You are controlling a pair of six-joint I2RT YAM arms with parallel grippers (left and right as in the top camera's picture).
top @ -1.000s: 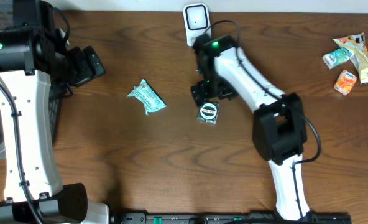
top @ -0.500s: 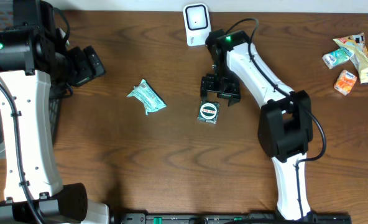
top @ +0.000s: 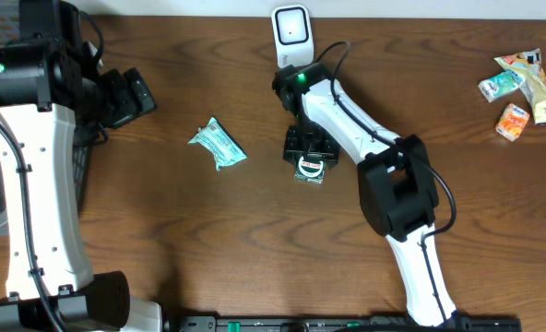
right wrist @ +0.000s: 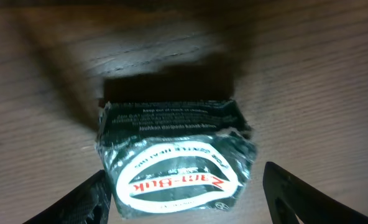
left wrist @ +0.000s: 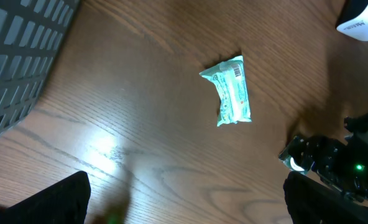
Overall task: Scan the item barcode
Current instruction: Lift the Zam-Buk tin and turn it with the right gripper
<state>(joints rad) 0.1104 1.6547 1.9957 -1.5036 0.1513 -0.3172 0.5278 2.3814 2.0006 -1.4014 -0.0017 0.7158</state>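
Note:
The item, a dark green Zam-Buk pack (top: 309,169) (right wrist: 178,158), lies flat on the wooden table. My right gripper (top: 307,148) (right wrist: 184,193) hangs directly over it, open. Its fingers (right wrist: 87,199) straddle the pack: the left one is close to the pack's edge and the right one stands off with a gap. The white barcode scanner (top: 291,32) (left wrist: 364,15) stands at the table's back edge, just behind the right arm. My left gripper (top: 130,97) (left wrist: 184,199) is open and empty at the far left.
A teal snack packet (top: 217,145) (left wrist: 232,91) lies left of the pack. Several small snack packs (top: 522,88) sit at the back right corner. A grey slatted basket (left wrist: 16,50) is at the left edge.
The right gripper swung right, then came back left and down over the Zam-Buk pack, its jaws narrowing. The left arm has not moved.

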